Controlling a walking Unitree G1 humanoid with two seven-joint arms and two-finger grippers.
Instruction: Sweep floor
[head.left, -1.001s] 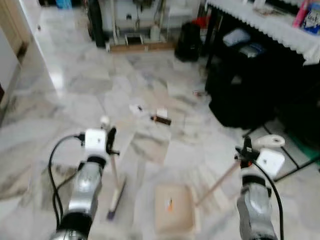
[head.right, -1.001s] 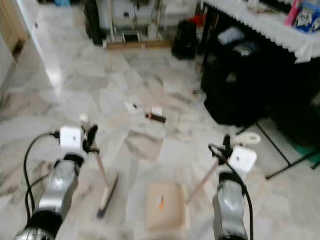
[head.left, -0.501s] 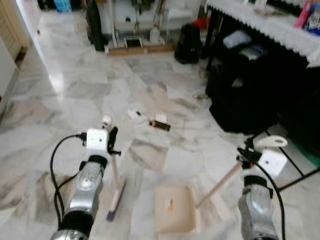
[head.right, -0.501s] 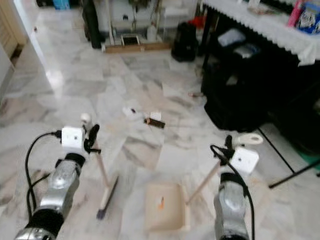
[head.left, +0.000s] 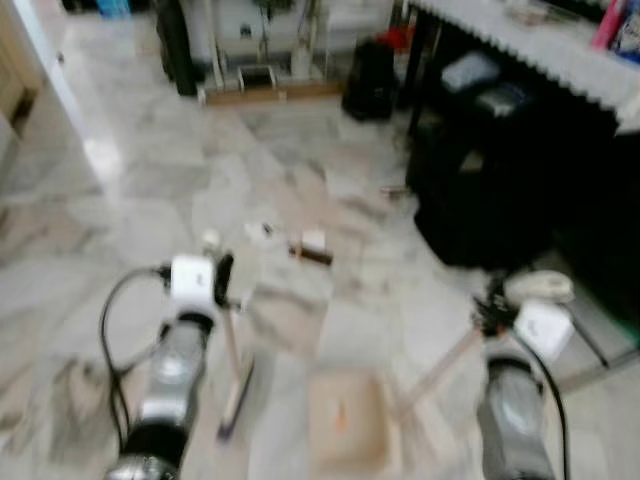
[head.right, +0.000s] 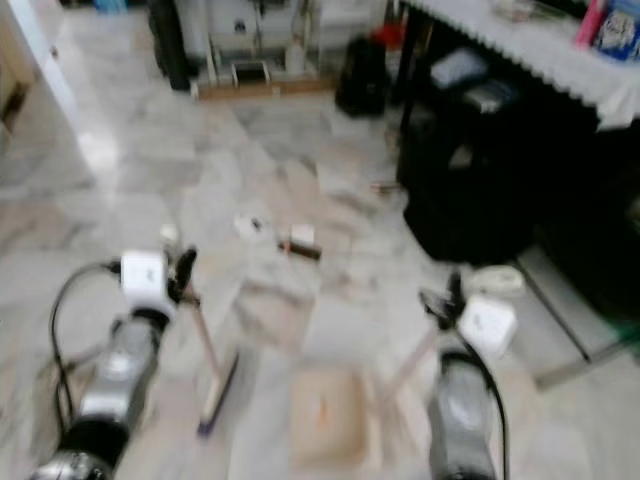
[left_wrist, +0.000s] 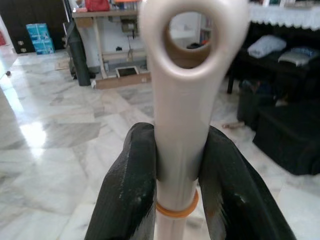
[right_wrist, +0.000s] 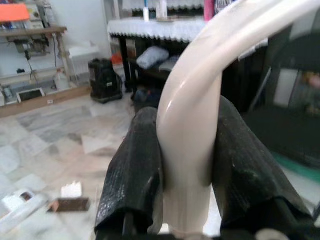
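Left wrist view: left gripper clamps broom handle; right gripper clamps dustpan handle. No legible text.

floor litter blurred — dustpan smeared

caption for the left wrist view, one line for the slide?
Left gripper with black fingers shut on the broom handle over marble floor.

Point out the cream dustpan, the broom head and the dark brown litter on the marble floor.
Cream plastic dustpan (head.left: 343, 418), left eye view, middle of its tray.
Broom head (head.left: 236, 398), left eye view, along the bristle bar.
Dark brown litter piece (head.left: 312, 256), left eye view, its centre.
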